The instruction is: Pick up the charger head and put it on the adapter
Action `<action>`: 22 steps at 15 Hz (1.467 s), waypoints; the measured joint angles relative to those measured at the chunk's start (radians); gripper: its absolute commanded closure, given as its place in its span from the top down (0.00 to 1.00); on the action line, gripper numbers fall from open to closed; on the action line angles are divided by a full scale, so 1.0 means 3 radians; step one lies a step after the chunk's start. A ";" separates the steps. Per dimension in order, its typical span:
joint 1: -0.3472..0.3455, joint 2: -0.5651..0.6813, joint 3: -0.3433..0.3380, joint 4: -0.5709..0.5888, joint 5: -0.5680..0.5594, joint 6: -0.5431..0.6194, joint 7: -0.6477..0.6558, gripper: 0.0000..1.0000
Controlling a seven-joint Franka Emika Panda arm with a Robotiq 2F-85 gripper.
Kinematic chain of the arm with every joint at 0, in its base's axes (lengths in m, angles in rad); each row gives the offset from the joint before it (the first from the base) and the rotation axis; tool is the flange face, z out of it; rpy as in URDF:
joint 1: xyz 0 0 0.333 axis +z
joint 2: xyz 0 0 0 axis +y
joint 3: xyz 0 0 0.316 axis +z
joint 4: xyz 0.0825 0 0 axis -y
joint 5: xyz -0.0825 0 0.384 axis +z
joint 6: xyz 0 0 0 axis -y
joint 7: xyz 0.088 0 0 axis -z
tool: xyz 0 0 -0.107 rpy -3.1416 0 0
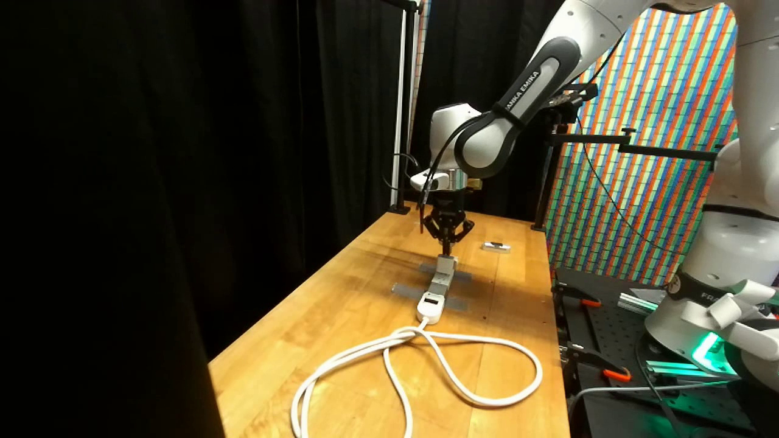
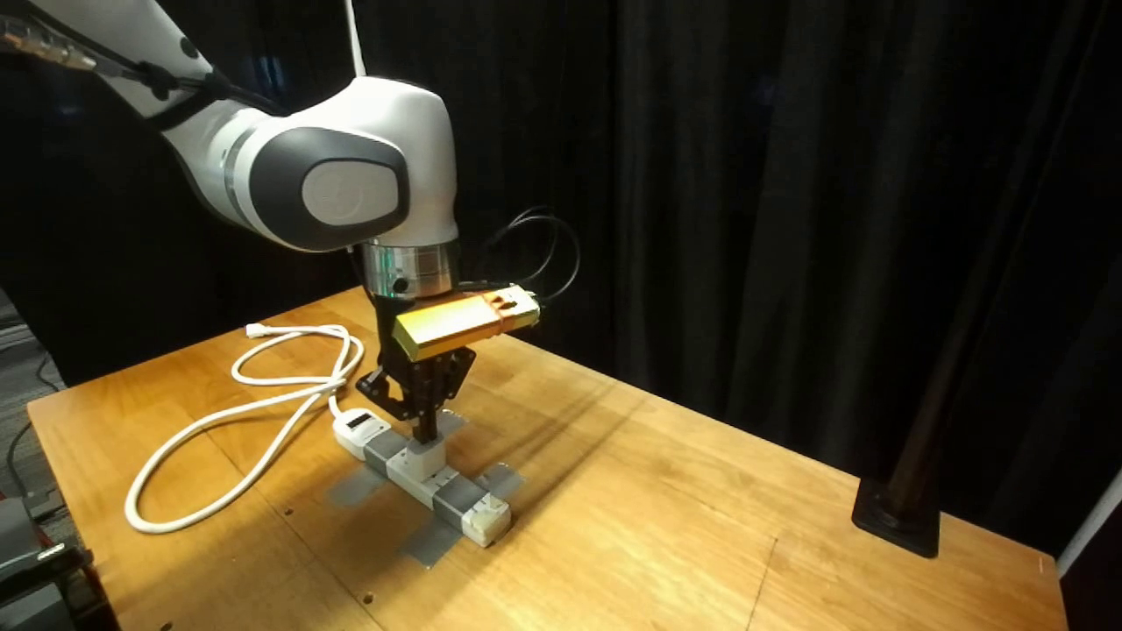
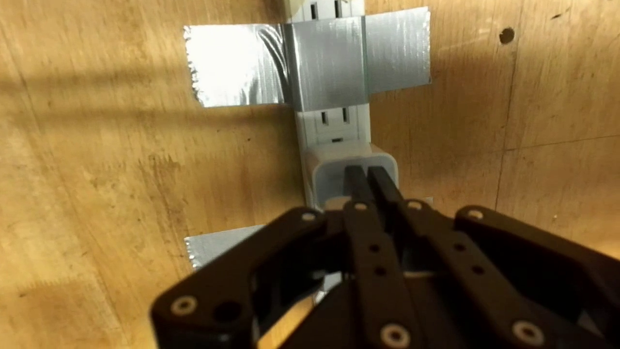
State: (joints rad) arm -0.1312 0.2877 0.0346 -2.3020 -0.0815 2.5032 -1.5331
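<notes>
The charger head (image 2: 424,459), a small white block, stands upright on the adapter (image 2: 481,523) around its middle. From above, in the wrist view, the charger head's greyish top face (image 3: 330,177) lies partly behind my fingers. The adapter (image 3: 334,127) is a long whitish strip with outlet slots showing beyond the block. My gripper (image 3: 366,170) is shut, its two fingertips close together and nothing seen between them. They point down at the top of the charger head; whether they touch it I cannot tell. An exterior view shows the gripper (image 1: 446,251) straight above the block.
Silver tape (image 3: 329,63) crosses the adapter and sticks to the wooden table (image 2: 666,491). A thick white cord (image 1: 496,403) loops over the table from the adapter's end. A small flat object (image 1: 496,247) lies farther back. A black post base (image 2: 894,517) stands near the table edge.
</notes>
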 measured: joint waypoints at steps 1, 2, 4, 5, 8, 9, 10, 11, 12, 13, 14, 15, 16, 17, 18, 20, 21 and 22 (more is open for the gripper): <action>-0.0004 0.0011 0.0002 0.0000 0.0044 0.0000 -0.0038 0.09; -0.0007 0.0023 0.0005 0.0000 0.0093 0.0001 -0.0082 0.09; -0.0015 0.0044 0.0010 0.0000 0.0160 0.0003 -0.0144 0.09; -0.0019 0.0045 0.0014 0.0001 0.0191 0.0003 -0.0176 0.09; -0.0035 0.0049 0.0032 0.0001 0.0284 0.0003 -0.0266 0.09; -0.0035 0.0049 0.0034 0.0001 0.0287 0.0003 -0.0280 0.09; -0.0035 0.0049 0.0036 0.0001 0.0287 0.0003 -0.0289 0.09; -0.0035 0.0049 0.0038 0.0001 0.0287 0.0003 -0.0294 0.09; -0.0035 0.0050 0.0038 0.0001 0.0287 0.0003 -0.0303 0.09; -0.0035 0.0050 0.0039 0.0001 0.0287 0.0003 -0.0310 0.09; -0.0035 0.0050 0.0039 0.0001 0.0287 0.0003 -0.0318 0.09; -0.0035 0.0050 0.0040 0.0001 0.0287 0.0003 -0.0325 0.09; -0.0035 0.0051 0.0041 0.0001 0.0287 0.0002 -0.0331 0.09; -0.0035 0.0061 0.0045 -0.0001 0.0287 0.0001 -0.0335 0.09; -0.0035 0.0071 0.0049 0.0007 0.0287 0.0005 -0.0339 0.09; -0.0035 0.0073 0.0050 0.0010 0.0287 0.0004 -0.0352 0.09; -0.0035 0.0075 0.0050 0.0012 0.0287 0.0003 -0.0359 0.09; -0.0035 0.0078 0.0050 0.0015 0.0287 0.0002 -0.0361 0.09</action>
State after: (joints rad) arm -0.1417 0.3111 0.0497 -2.2974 0.0047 2.5038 -1.6414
